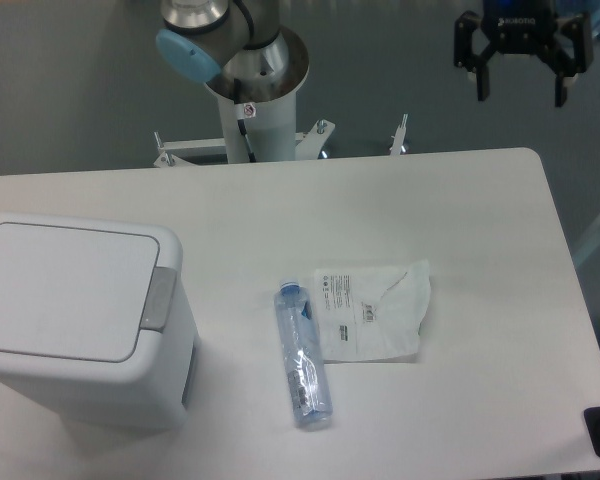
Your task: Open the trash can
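The trash can (80,320) is a large white boxy bin at the table's left front, with its flat lid (65,288) lying closed. A small grey push tab (160,298) sits on the lid's right edge. My gripper (521,98) hangs high at the upper right, beyond the table's far edge and far from the bin. Its two black fingers are spread apart, open, with nothing between them.
A clear plastic water bottle (302,354) with a blue cap lies on its side mid-table. Beside it on the right lies a flat white plastic pouch (372,310). The arm's base column (255,105) stands behind the table's far edge.
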